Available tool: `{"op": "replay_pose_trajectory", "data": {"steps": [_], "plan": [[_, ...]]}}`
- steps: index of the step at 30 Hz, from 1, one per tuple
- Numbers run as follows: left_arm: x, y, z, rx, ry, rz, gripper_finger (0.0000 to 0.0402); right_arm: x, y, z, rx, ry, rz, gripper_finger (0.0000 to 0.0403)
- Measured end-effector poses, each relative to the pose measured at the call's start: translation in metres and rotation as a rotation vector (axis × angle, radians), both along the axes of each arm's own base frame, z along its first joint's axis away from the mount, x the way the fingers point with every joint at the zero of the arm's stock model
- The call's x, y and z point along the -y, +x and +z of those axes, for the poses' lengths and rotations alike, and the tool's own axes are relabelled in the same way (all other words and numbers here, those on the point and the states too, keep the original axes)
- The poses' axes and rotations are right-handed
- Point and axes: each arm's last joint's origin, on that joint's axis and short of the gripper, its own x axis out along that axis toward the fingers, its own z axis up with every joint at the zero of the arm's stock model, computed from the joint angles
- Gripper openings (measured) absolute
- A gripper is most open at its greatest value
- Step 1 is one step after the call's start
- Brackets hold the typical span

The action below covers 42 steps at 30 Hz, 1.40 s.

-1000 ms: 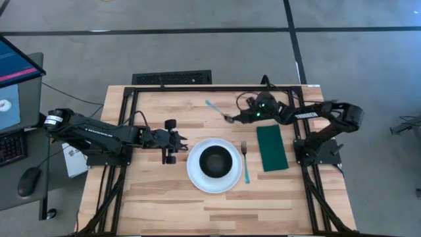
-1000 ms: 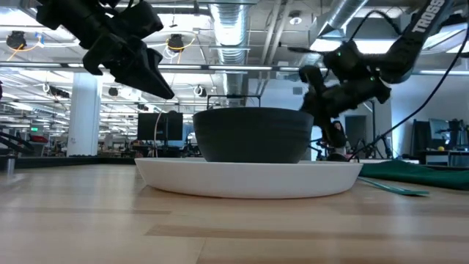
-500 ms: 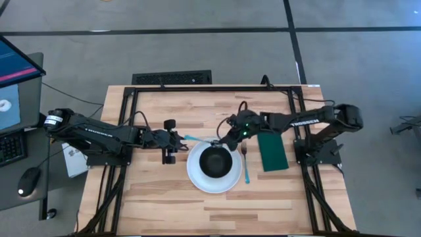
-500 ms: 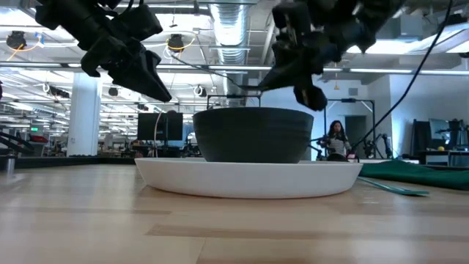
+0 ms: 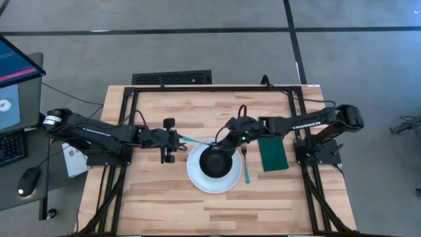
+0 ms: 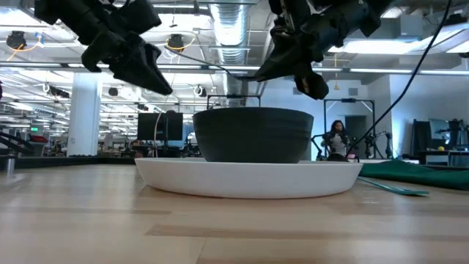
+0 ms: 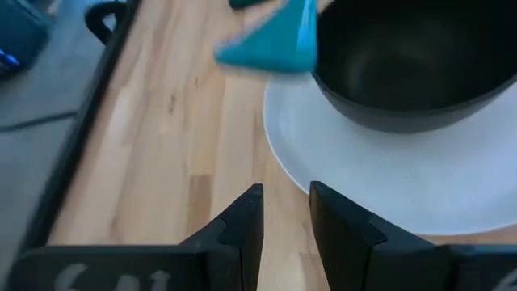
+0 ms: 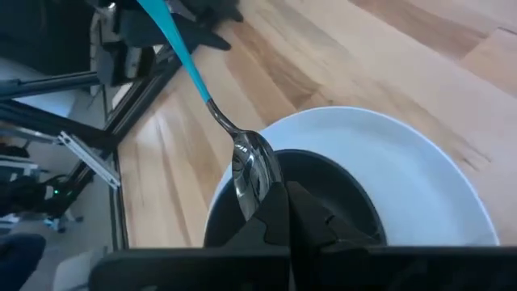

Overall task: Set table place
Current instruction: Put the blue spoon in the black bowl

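Overhead, desk [image 5: 151, 204] planks bare along near edge and at far side, black frame around. White plate [image 5: 197, 181] at desk centre, black bowl [image 5: 214, 162] on it. Right hand [image 5: 221, 143] over bowl's 12 o'clock rim, clenched on spoon [image 8: 212, 108] bowl-end, blue handle pointing 9 o'clock. Left hand [image 5: 176, 139] just beside plate at 10 o'clock, fingers [image 7: 245, 222] parted, grasping nothing. Fork [image 5: 245, 161] at plate's 3 o'clock, green napkin [image 5: 272, 153] beyond.

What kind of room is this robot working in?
Probably a big lab or workshop. Behind the table the low view shows bare ceiling pipes, long strip lights and rows of dark screens, and a computer monitor with a mouse sits beside the table.
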Motion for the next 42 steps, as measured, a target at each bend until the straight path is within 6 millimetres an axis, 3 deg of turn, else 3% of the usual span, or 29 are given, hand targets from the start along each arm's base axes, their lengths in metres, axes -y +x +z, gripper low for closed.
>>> {"op": "replay_pose_trajectory", "data": {"steps": [14,21,31,42], "plan": [[-0.002,0.004,0.011,0.077,0.024,0.033,0.0094,0.017,-0.006,-0.007,-0.083,-0.057,-0.008,0.0011],[-0.017,0.005,0.011,0.102,-0.066,0.135,0.0094,0.022,-0.007,-0.007,-0.091,-0.084,0.000,0.0011],[-0.019,0.006,0.012,0.079,0.014,0.017,0.0094,0.025,-0.007,-0.008,-0.092,-0.095,0.001,0.0011],[-0.017,0.010,0.017,0.157,-0.060,-0.039,0.0094,0.026,-0.007,-0.007,-0.090,-0.094,0.003,0.0011]]}}
